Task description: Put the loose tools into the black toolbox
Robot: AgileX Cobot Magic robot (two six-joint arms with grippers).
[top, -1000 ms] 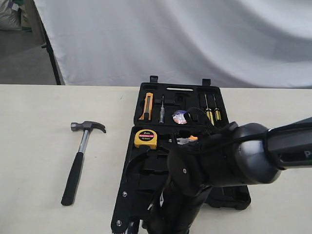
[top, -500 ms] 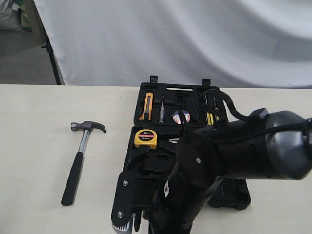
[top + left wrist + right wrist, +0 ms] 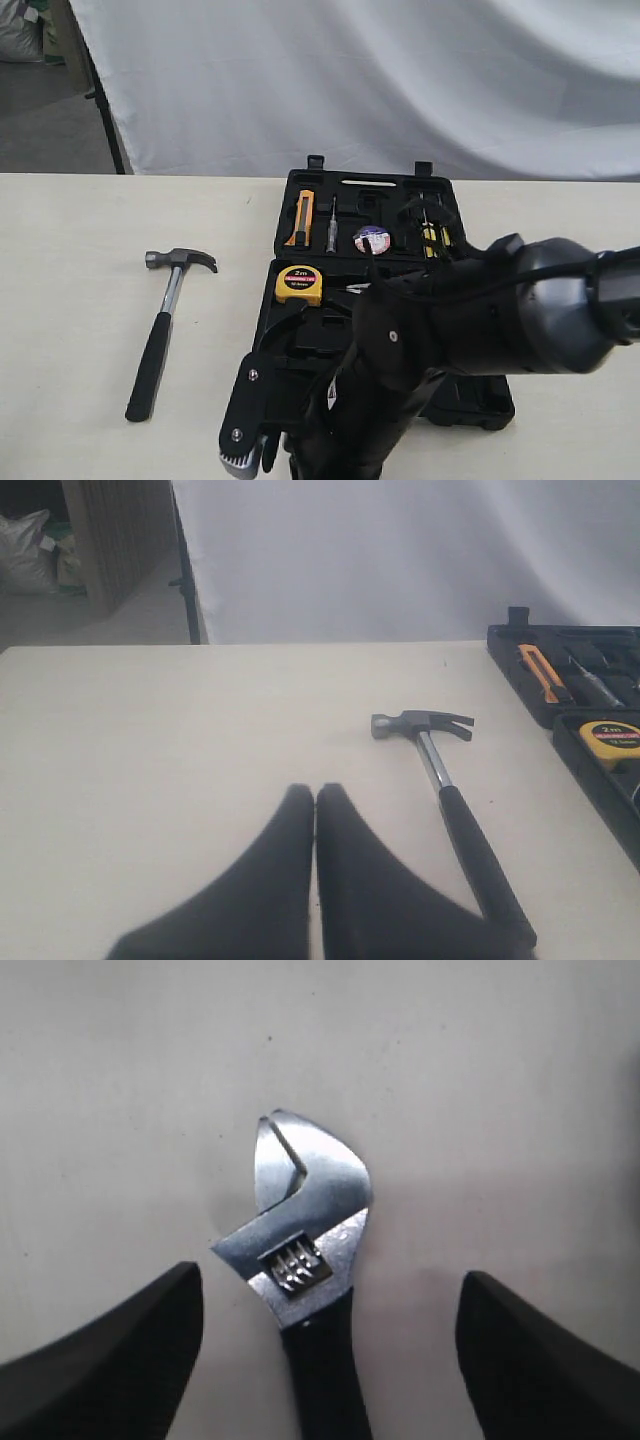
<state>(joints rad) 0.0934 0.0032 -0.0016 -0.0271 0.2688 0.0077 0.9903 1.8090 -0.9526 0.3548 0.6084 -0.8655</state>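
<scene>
A white sheet (image 3: 380,80) (creased) hangs behind the cream table (image 3: 60,300); grey floor (image 3: 50,130) beyond.

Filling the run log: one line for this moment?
right gripper open around wrench | left gripper shut, empty | hammer outside toolbox

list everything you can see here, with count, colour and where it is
hammer: 1, steel head, black handle, on the table left of the toolbox
adjustable wrench: 1, silver, black handle, on the table
toolbox: 1, black, open, mid-table
tape roll: 1, dark, purplish label, toolbox's far half
tape measure: 1, yellow, near half
utility knife: 1, orange, far half
slim silver tool: 1, beside the knife
screwdrivers: 2, yellow-black, far half
table: 1, cream
backdrop: 1, white, behind the table
left end effector: 1, black, shut, near the hammer
right end effector: 1, black, open, either side of the wrench, not touching
</scene>
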